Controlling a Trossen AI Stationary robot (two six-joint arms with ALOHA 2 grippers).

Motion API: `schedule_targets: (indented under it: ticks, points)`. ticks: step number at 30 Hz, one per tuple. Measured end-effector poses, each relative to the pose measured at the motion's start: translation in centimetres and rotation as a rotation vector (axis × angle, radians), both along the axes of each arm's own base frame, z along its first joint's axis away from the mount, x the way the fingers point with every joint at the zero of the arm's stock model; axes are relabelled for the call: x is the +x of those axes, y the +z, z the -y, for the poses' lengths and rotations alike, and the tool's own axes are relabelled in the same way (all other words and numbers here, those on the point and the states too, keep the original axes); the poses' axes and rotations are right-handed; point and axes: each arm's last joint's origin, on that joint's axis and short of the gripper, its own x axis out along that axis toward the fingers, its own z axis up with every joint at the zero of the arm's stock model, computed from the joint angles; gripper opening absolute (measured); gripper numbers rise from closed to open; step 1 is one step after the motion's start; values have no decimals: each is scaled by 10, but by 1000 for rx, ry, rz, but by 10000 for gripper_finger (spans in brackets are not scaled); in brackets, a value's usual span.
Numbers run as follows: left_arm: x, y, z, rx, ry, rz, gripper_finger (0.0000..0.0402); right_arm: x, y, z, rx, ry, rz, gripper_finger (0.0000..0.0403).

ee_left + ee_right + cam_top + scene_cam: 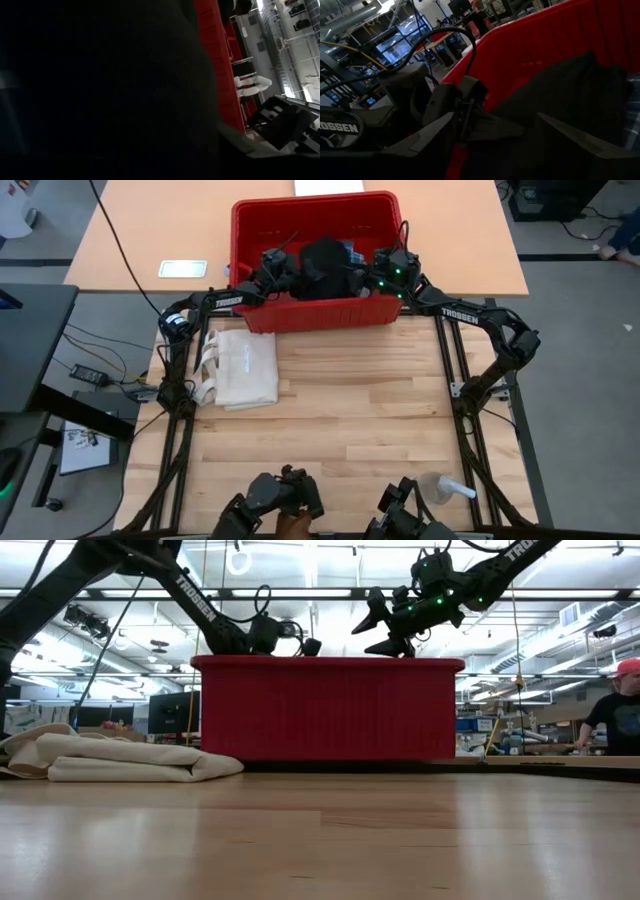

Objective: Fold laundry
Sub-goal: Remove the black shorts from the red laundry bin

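Observation:
A red basket (240, 240) stands at the table's far edge. The black garment (325, 265) is heaped inside it, and a strip of blue-and-white plaid (632, 112) shows beside the black garment (560, 95). The grey garment is hidden. My left gripper (290, 272) reaches down into the basket from the left, against the black garment; black cloth (100, 90) fills its wrist view. My right gripper (385, 628) hovers open just above the basket's rim, right of the heap. In its wrist view the right gripper (496, 116) points at the black garment.
A folded cream cloth (240, 368) lies on the table's left side, near the left arm's base. A small white object (445, 485) sits at the near right edge. The wooden top between basket and near edge is bare. A person (620, 710) stands beyond the table.

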Motion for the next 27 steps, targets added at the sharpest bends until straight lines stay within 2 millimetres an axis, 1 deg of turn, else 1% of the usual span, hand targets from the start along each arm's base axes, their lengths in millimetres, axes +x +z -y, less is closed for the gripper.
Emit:
schedule_targets:
  ticks: [4, 7, 11, 13, 16, 19, 21, 24, 27]
  points:
    - [-5, 7, -5, 64, 1, 42, 35, -2, 2, -1, -5, -1, 1, 279]
    - [-8, 24, -8, 179, -4, 146, 32, -10, 15, -3, -43, -7, 19, 279]
    - [-17, 59, -4, 426, 1, 264, 32, -27, 43, -14, -147, -27, 43, 277]
    - [-23, 73, -2, 495, 10, 284, 32, -37, 56, -21, -192, -41, 47, 274]
    - [-26, 79, 0, 520, -6, 285, 32, -50, 71, -32, -234, -75, 31, 270]
    - [-29, 78, -2, 489, -38, 285, 32, -60, 79, -42, -247, -99, -10, 270]
    - [-29, 81, 1, 478, -72, 304, 32, -66, 82, -48, -241, -100, -38, 270]
    - [-28, 88, 7, 461, -156, 335, 32, -77, 85, -54, -211, -104, -63, 270]
    - [-19, 92, 20, 412, -291, 363, 32, -92, 90, -60, -146, -91, -52, 270]
